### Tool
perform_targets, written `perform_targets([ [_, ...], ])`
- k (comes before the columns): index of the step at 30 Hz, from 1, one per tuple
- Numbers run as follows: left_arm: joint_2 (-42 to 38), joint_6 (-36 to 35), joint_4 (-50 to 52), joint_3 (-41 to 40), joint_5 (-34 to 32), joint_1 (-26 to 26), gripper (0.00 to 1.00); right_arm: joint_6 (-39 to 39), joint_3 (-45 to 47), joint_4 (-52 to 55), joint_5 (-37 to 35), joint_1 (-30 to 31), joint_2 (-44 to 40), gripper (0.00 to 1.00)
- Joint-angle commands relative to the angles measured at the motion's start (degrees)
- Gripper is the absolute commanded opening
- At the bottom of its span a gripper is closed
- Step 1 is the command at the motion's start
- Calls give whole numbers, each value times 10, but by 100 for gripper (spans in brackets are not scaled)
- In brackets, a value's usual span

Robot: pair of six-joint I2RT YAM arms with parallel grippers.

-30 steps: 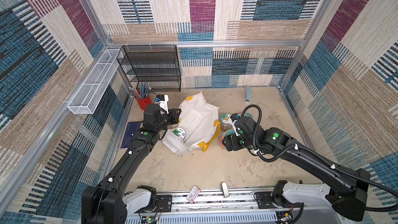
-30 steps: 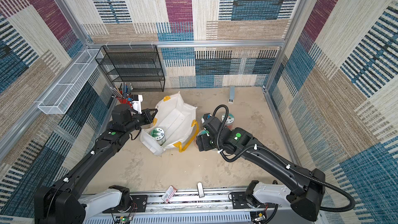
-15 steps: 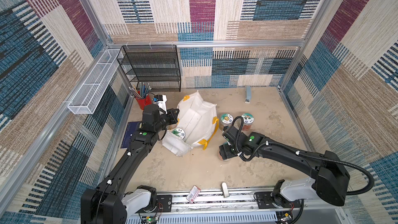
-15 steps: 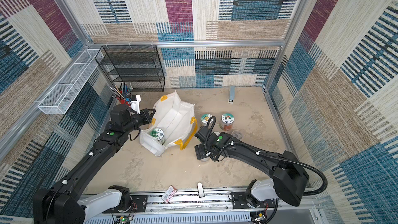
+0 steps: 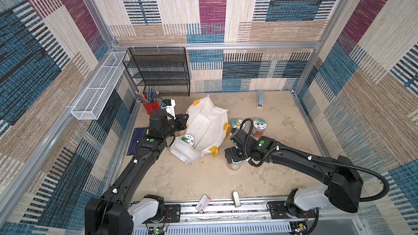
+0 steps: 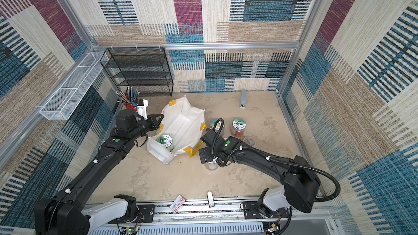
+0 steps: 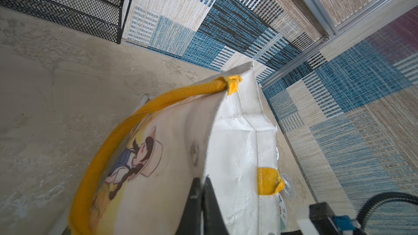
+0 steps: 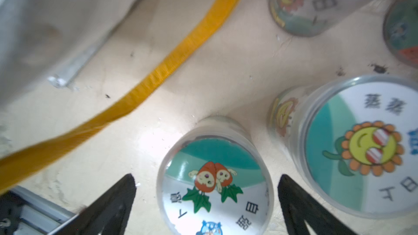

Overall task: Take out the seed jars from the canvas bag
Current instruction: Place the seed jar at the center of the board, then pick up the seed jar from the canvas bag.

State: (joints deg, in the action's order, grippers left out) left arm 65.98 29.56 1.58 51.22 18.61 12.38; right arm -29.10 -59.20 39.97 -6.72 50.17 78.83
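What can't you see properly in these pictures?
- Inside of the canvas bag: in both top views its folded walls hide most of it. Only one jar lid shows, so I cannot count what is left.
- The jar under the right gripper: both top views show only its base, because the gripper covers its lid.
- Lid writing: too small in the top views.
- Left gripper: the left wrist view's edge cuts off all but its fingertips.

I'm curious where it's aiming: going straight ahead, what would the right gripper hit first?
Probably the red-fruit-lidded seed jar, which stands between the open jaws of the right gripper; depth is unclear.
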Motion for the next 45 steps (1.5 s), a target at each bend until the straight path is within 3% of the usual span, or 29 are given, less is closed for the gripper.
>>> perform_targets([
  [1, 2, -34, -18, 10, 42, -1, 0, -4, -28, -12, -20, 1, -45, 99],
  [5, 4, -45, -38, 7, 74, -1, 0, 33, -51, -59, -5, 1, -130, 94],
  [9, 9, -47, -61, 3, 107, -1, 0, 70, -48, -150, 66, 1, -181, 87],
  [19, 12, -46, -109, -9, 186, -1, 0, 84, -29, -305, 171, 10, -13, 84],
  [22, 5, -45, -126, -16, 207, -1, 0, 63, -37, -326, 164, 11, 47, 84],
  [33, -2, -34, -180, -46, 246, -1, 0, 42, -62, -359, 107, 18, 188, 100],
  [45, -21, -60, -155, -45, 255, -1, 0, 32, -79, -413, 104, 30, 244, 99],
])
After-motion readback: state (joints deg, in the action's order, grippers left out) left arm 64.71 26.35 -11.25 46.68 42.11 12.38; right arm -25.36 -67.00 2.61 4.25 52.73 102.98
